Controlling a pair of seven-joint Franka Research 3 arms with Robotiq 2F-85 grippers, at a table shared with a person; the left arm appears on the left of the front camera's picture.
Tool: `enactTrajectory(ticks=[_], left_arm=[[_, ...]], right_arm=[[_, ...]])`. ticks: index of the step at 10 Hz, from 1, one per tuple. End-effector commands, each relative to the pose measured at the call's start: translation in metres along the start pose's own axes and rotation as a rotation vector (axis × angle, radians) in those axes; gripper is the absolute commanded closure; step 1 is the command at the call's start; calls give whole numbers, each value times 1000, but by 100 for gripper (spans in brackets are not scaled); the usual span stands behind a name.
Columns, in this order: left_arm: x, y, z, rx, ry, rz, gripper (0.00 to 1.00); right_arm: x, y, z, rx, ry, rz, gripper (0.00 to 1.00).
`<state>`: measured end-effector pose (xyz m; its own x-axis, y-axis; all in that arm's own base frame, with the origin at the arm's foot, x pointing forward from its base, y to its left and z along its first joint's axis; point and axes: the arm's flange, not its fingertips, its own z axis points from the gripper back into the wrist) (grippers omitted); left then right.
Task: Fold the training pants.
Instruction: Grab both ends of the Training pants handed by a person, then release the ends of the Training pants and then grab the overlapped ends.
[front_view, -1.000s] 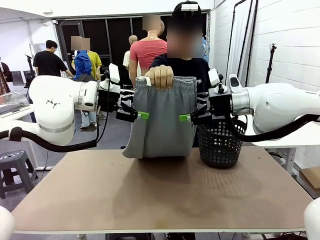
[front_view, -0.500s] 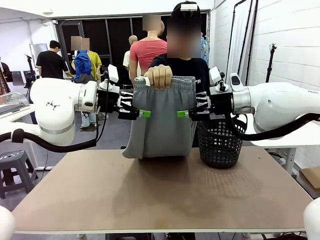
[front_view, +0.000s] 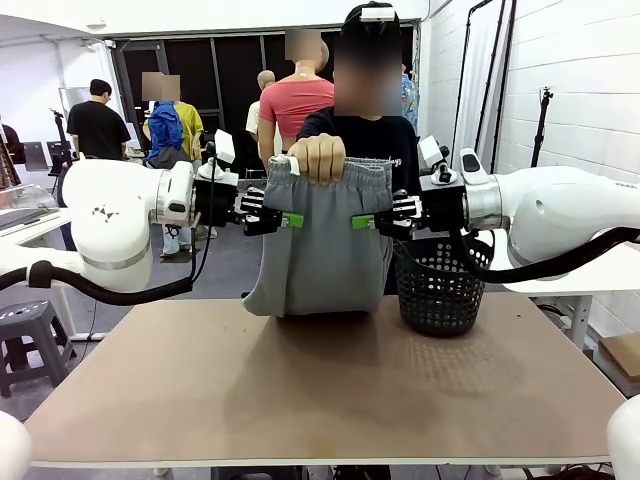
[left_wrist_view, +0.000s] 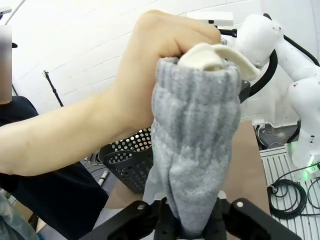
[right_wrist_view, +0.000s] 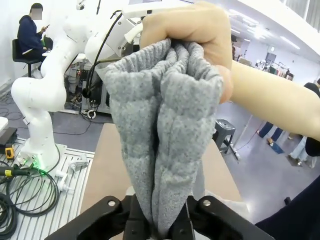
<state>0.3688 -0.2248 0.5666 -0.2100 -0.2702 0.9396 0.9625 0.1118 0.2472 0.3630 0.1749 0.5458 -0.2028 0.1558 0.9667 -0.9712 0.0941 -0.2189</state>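
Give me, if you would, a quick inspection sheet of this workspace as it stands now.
Surface: brown table, the pants' lower end resting on it.
Job's things: training pants hang by the waistband from the person's hand.
Clutter: black mesh basket on the table, beside the pants.
Grippers: left gripper and right gripper each shut on a side edge of the pants.
Cables: black cable along the left arm; coiled cables on the floor.
Surroundings: people behind; white wall.

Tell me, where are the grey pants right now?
In the front view the training pants hang from the person's hand over the far middle of the table, between the left pincer and right pincer, beside the black basket.
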Motion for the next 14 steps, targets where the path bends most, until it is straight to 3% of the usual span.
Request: enactTrajectory(ticks=[1, 4, 5, 14], left_arm=[[3, 4, -5, -20, 5, 21, 100], [1, 8, -5, -52, -14, -26, 100], [-2, 0, -2, -10, 7, 5, 100], [-2, 0, -2, -10, 7, 5, 100]], right_arm=[[2, -2, -1, 16, 13, -23, 100], [2, -12, -10, -8, 52, -30, 100], [-1, -1, 0, 3, 5, -15, 100], [-1, -1, 0, 3, 5, -15, 100]])
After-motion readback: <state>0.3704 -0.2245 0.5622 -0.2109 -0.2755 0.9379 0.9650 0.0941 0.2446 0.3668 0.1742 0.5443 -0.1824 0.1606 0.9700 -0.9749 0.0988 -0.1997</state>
